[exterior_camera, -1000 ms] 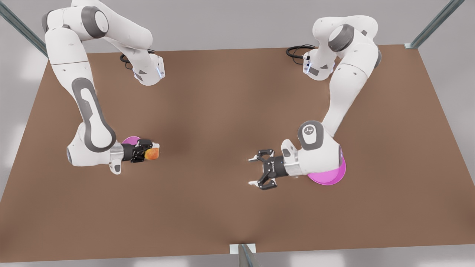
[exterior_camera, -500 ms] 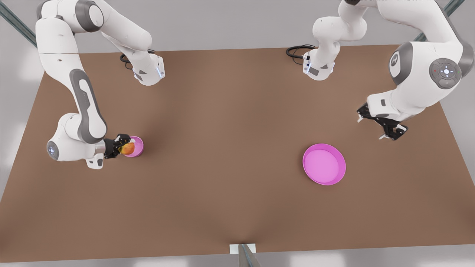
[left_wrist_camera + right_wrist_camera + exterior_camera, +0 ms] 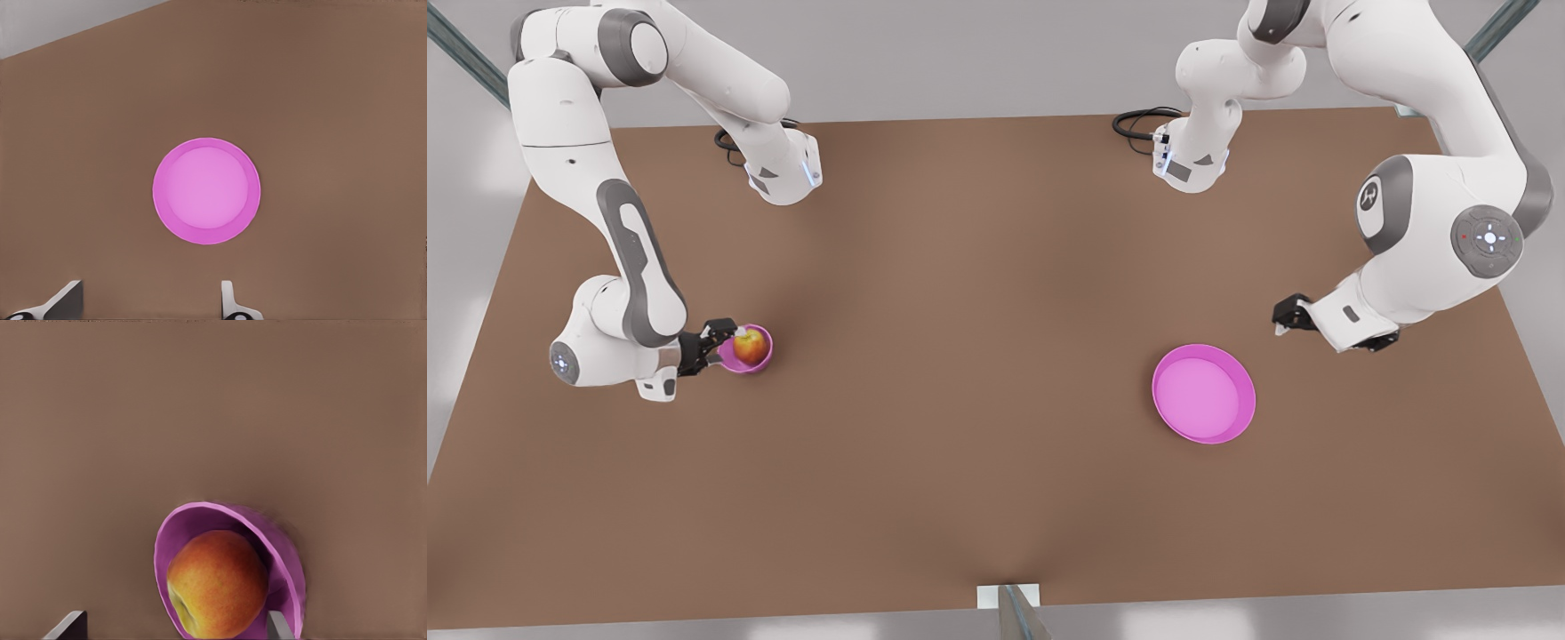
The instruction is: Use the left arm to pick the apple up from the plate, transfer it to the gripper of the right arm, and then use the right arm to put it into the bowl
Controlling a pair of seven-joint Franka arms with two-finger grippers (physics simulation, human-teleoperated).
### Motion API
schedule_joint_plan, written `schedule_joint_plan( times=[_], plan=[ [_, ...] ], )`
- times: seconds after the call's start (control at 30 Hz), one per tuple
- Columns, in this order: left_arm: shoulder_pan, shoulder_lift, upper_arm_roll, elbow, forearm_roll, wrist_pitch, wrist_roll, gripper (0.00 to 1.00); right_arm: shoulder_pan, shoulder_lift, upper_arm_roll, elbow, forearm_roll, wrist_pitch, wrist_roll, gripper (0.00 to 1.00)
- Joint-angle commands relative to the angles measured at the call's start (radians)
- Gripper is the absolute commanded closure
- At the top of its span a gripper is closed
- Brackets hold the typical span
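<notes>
The apple point(image 3: 752, 346) point(image 3: 217, 583) lies inside the small deep pink bowl point(image 3: 765, 357) point(image 3: 287, 560) at the front view's left. My right gripper point(image 3: 727, 345) point(image 3: 172, 627) is right beside the bowl, open, its fingertips point(image 3: 279, 625) spread wider than the apple and not pressing on it. The wide pink plate point(image 3: 1203, 394) point(image 3: 206, 191) lies bare at the front view's right. My left gripper point(image 3: 1286, 316) point(image 3: 147, 303) hangs open above the table, up and to the right of the plate, holding nothing.
The brown table point(image 3: 978, 293) carries both arm bases point(image 3: 783, 173) point(image 3: 1187, 160) along its far edge. A metal post point(image 3: 1009, 609) stands at the near edge's middle. Open tabletop stretches between bowl and plate.
The right gripper has opened and the apple now rests in the bowl. The left arm has swung slightly lower, its gripper now half hidden behind its wrist.
</notes>
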Motion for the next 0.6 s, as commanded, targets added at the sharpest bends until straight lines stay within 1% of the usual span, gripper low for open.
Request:
schedule_joint_plan(
  times=[0.0, 0.07, 0.1, 0.13, 0.17, 0.23, 0.27, 0.3, 0.33, 0.37, 0.4, 0.43, 0.5, 0.57],
  plan=[
    [0.000, -0.001, 0.000, 0.001, 0.000, -0.001, -0.389, 0.00, 0.000, -0.002, 0.002, 0.068, -0.004, -0.025, 0.006, 0.00],
    [0.000, -0.001, -0.001, 0.001, 0.000, -0.001, -0.391, 0.00, 0.024, -0.002, 0.003, 0.272, -0.008, -0.088, 0.034, 0.00],
    [0.001, -0.001, 0.000, 0.001, 0.001, -0.001, -0.389, 0.00, 0.069, -0.002, 0.003, 0.378, -0.080, -0.117, 0.093, 0.00],
    [0.000, 0.002, 0.000, 0.001, 0.001, 0.000, -0.388, 0.00, 0.152, -0.004, 0.005, 0.560, -0.177, -0.184, 0.245, 0.00],
    [-0.002, 0.012, -0.001, 0.011, 0.001, 0.000, -0.386, 0.00, 0.239, -0.005, 0.002, 0.694, -0.267, -0.244, 0.405, 0.00],
    [-0.003, 0.017, -0.005, 0.014, 0.001, 0.002, -0.380, 0.00, 0.281, -0.073, 0.013, 0.723, -0.318, -0.346, 0.673, 0.00],
    [-0.003, 0.018, -0.005, 0.014, 0.001, 0.002, -0.378, 0.00, 0.287, -0.102, 0.036, 0.720, -0.316, -0.422, 0.820, 0.00],
    [-0.003, 0.018, -0.005, 0.014, 0.001, 0.007, -0.378, 0.00, 0.342, -0.162, 0.017, 0.720, -0.320, -0.477, 0.919, 0.00],
    [-0.003, 0.018, -0.005, 0.016, 0.001, 0.011, -0.377, 0.00, 0.480, -0.225, -0.136, 0.662, -0.315, -0.499, 0.973, 0.00],
    [-0.003, 0.020, -0.006, 0.016, 0.001, 0.013, -0.358, 0.00, 0.488, -0.275, -0.197, 0.628, -0.263, -0.493, 0.959, 0.00],
    [-0.003, 0.022, -0.006, 0.016, 0.001, 0.013, -0.355, 0.00, 0.509, -0.289, -0.251, 0.611, -0.226, -0.488, 0.950, 0.00],
    [-0.008, 0.023, -0.006, 0.016, 0.001, 0.013, -0.355, 0.00, 0.512, -0.301, -0.259, 0.590, -0.224, -0.467, 0.947, 0.00],
    [-0.012, 0.023, -0.006, 0.016, 0.001, 0.013, -0.357, 0.00, 0.521, -0.252, -0.248, 0.603, -0.220, -0.464, 0.954, 0.00],
    [-0.015, 0.023, -0.006, 0.016, 0.001, 0.013, -0.357, 0.00, 0.521, -0.252, -0.247, 0.603, -0.220, -0.465, 0.951, 0.00]
  ],
)
